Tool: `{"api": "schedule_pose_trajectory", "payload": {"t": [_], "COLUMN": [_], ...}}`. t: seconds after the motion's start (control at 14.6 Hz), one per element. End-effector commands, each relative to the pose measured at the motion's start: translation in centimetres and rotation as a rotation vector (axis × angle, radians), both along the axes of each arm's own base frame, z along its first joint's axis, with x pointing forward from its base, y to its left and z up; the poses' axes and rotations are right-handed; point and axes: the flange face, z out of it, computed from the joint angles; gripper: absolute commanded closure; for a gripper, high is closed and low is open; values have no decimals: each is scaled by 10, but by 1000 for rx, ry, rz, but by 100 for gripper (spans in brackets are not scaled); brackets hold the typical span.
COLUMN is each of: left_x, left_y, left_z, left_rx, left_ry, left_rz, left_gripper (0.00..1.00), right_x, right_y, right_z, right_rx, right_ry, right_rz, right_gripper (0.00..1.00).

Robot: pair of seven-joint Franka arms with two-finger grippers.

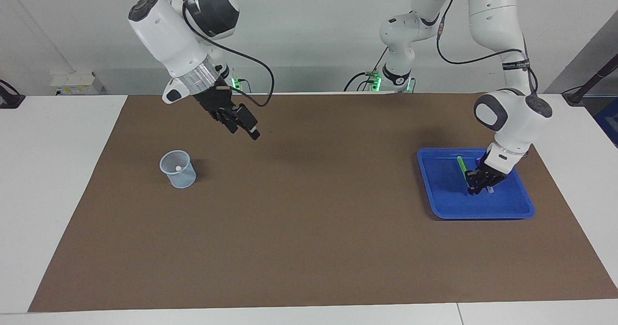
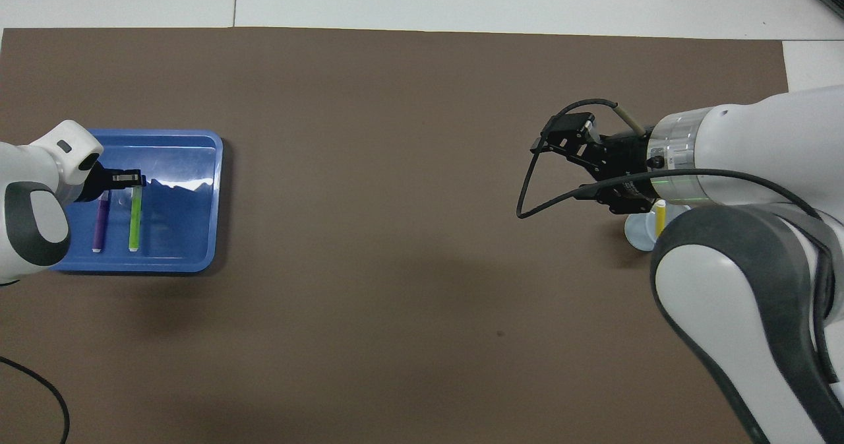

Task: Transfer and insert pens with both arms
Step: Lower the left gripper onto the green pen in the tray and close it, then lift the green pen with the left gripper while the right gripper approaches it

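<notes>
Brown mat [image 1: 309, 228], left pincer [image 1: 475, 188] gripping green pen [image 1: 461, 166] (no labels legible)

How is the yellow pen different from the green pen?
The yellow pen stands in the clear cup; the green pen lies in the blue tray. Nothing holds the yellow pen; the left gripper is shut on the green pen's end. Yellow is at the right arm's end of the table, green at the left arm's. Both are short, slim markers.
</notes>
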Motion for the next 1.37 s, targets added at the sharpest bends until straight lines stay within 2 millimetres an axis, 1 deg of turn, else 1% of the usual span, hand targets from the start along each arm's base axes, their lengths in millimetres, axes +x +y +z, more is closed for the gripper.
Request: {"api": "schedule_pose_trajectory", "payload": {"t": [0.0, 0.07, 0.14, 0.21, 0.27, 0.34, 0.48, 0.69, 0.82, 1.03, 1.16, 1.3], "left_x": [1, 1, 0, 0, 0, 1, 3, 7, 6, 5, 5, 4], "left_y": [-1, -1, -3, -6, -8, -10, -14, -16, -14, -12, -10, -9], "left_z": [25, 34, 36, 44, 50, 58, 73, 91, 97, 110, 117, 123], "left_rx": [-4, -8, -13, -17, -24, -32, -58, -151, -216, -298, -341, -390], "left_ry": [35, 41, 51, 52, 60, 65, 77, 67, 63, 54, 52, 54], "left_rz": [-10, -2, 13, 26, 49, 78, 143, 271, 350, 466, 530, 613], "left_gripper": [100, 100, 100, 100, 100, 100, 100, 100, 100, 100, 100, 100], "right_x": [-1, -2, -3, -3, -6, -10, -16, -15, -16, -17, -22, -24], "right_y": [2, 3, 3, 3, 12, 24, 30, 30, 31, 32, 49, 59], "right_z": [3, 2, 1, 0, 0, -2, -2, -1, -1, -1, -3, -5], "right_rx": [27, 26, 26, 25, 25, 26, 60, 95, 105, 107, 122, 129], "right_ry": [16, 18, 21, 20, 20, 24, 35, 40, 46, 52, 52, 44], "right_rz": [-14, -13, -11, -10, 3, 23, 19, 4, 2, 6, 26, 8], "right_gripper": [0, 0, 0, 0, 0, 0, 0, 0, 0, 0, 0, 0]}}
